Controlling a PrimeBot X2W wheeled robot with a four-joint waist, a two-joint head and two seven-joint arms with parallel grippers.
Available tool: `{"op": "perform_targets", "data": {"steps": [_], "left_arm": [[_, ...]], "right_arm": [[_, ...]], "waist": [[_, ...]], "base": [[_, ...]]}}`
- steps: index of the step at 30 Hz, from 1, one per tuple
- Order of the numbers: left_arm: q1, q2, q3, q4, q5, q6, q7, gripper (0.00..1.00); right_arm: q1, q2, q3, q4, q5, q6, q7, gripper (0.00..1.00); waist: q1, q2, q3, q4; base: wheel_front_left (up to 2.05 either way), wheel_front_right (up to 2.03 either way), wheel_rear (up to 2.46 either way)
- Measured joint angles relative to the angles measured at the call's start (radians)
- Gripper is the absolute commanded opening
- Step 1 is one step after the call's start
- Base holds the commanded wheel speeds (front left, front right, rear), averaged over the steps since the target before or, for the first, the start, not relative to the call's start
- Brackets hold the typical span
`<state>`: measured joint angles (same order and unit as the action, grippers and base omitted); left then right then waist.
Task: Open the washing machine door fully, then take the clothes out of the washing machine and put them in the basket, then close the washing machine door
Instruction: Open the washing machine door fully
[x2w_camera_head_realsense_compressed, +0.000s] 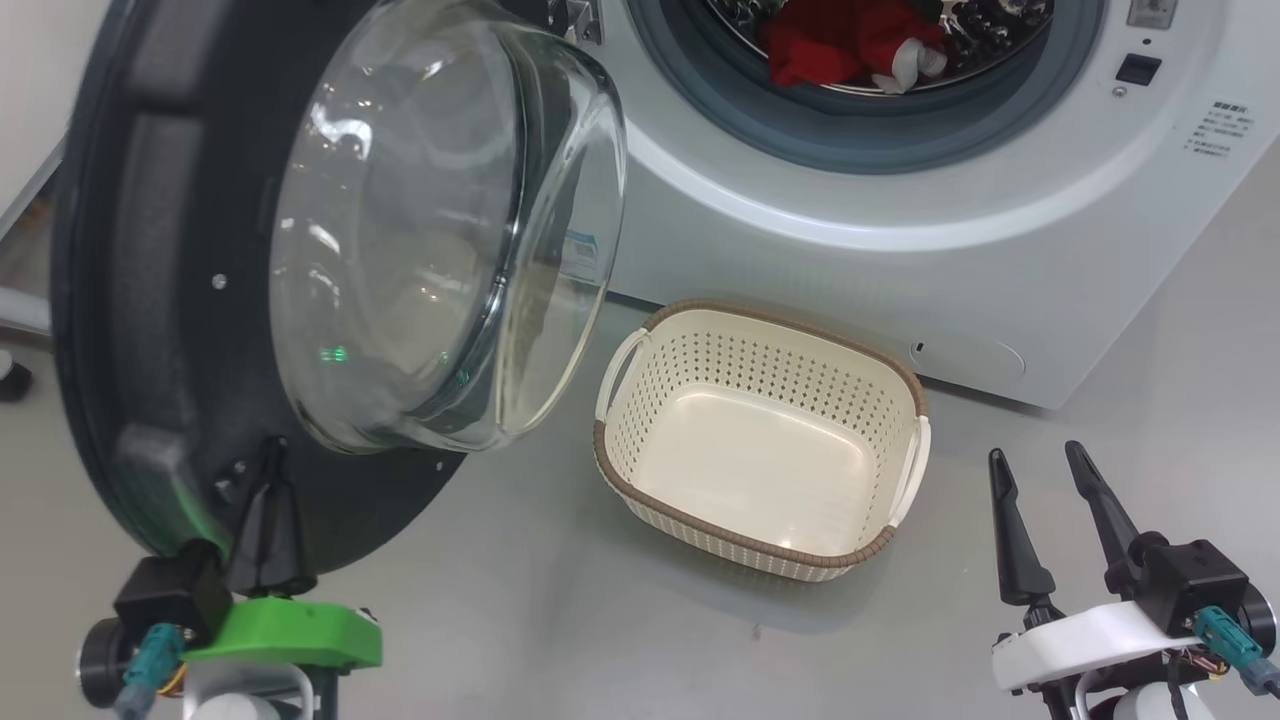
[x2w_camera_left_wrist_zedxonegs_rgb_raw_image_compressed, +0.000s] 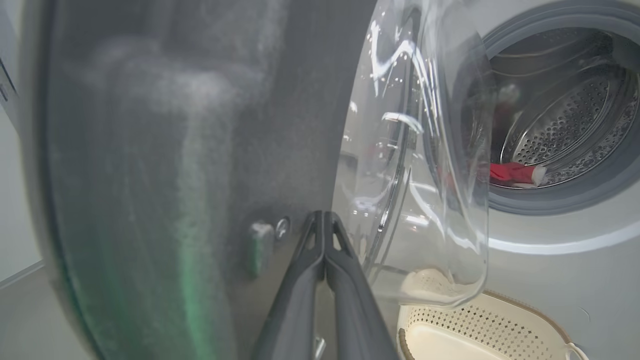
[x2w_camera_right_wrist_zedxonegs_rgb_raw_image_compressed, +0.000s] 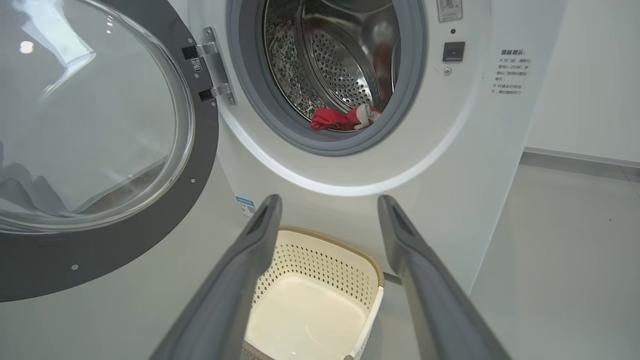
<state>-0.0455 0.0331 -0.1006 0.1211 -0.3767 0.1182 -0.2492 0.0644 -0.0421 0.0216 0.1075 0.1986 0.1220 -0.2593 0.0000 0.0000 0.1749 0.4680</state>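
grey smooth floor (x2w_camera_head_realsense_compressed: 500, 620) runs in front of a white washing machine (x2w_camera_head_realsense_compressed: 900, 250), with a pale wall (x2w_camera_right_wrist_zedxonegs_rgb_raw_image_compressed: 590, 75) at the right side. the door (x2w_camera_head_realsense_compressed: 130, 300) of the machine is swung out to the left on its hinge (x2w_camera_right_wrist_zedxonegs_rgb_raw_image_compressed: 210, 65), so its inner face with the glass bowl (x2w_camera_head_realsense_compressed: 430, 230) looks toward the robot. i judge it is open wide but perhaps not to the end, since it seems to stand about square to the machine front.

the left gripper (x2w_camera_head_realsense_compressed: 268, 450) has its two fingers pressed together into one point, and this point is at the dark ring of the door, low down, just beside the glass bowl. it looks like a pushing pose: shut fingers make a stiff tip for pressing the door further open. whether the tip really touches the ring i cannot tell.

the right gripper (x2w_camera_head_realsense_compressed: 1036, 452) hangs low at the right with its fingers spread wide, holding nothing, well apart from the machine.

the clothes (x2w_camera_head_realsense_compressed: 840, 45), red with a bit of white, lie inside the steel drum (x2w_camera_right_wrist_zedxonegs_rgb_raw_image_compressed: 345, 65) near its front lip. the basket (x2w_camera_head_realsense_compressed: 760, 318) stands empty on the floor just below the opening, near the machine front. placed so, the way from drum to basket is short.
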Motion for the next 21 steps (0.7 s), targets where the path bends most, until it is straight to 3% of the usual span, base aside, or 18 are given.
{"op": "perform_targets", "data": {"steps": [21], "left_arm": [[-0.115,-0.012,0.239,0.041,-0.016,0.0,-0.003,0.0]], "right_arm": [[-0.045,-0.026,0.008,-0.021,0.0,0.0,0.0,1.0]], "waist": [[0.0,0.0,0.095,-0.039]], "base": [[0.0,0.0,0.0]]}}
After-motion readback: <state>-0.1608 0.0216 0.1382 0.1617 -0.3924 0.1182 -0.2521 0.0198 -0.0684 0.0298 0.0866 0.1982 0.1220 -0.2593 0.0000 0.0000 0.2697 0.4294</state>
